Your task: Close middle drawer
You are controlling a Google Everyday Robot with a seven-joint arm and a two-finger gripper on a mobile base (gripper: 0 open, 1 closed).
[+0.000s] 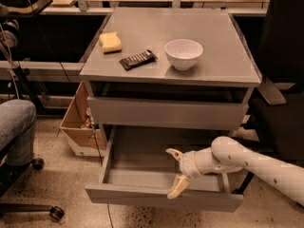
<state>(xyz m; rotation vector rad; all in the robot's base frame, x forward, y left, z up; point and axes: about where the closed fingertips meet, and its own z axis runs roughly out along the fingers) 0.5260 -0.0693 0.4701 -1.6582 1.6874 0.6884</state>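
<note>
1. Middle drawer (137, 158) is standing pulled far out of the grey cabinet, with its grey inside showing and its plain front panel nearest the camera.
2. One end effector (176, 171) is hovering over the drawer's right half, just behind the front panel. Its two cream fingers are spreading wide apart, released and gripping nothing. Whether the lower finger is touching the panel cannot be told.
3. One white arm (256, 163) is reaching in from the right.
4. One upper drawer front (166, 113) is sitting directly above.
5. One worktop (223, 63) is carrying three things: one yellow sponge (110, 42), one dark wrapped bar (137, 59) and one white bowl (184, 53). The wrapper's print is too small to read.
6. One cardboard box (78, 127) is standing on the floor beside the cabinet's left side.
</note>
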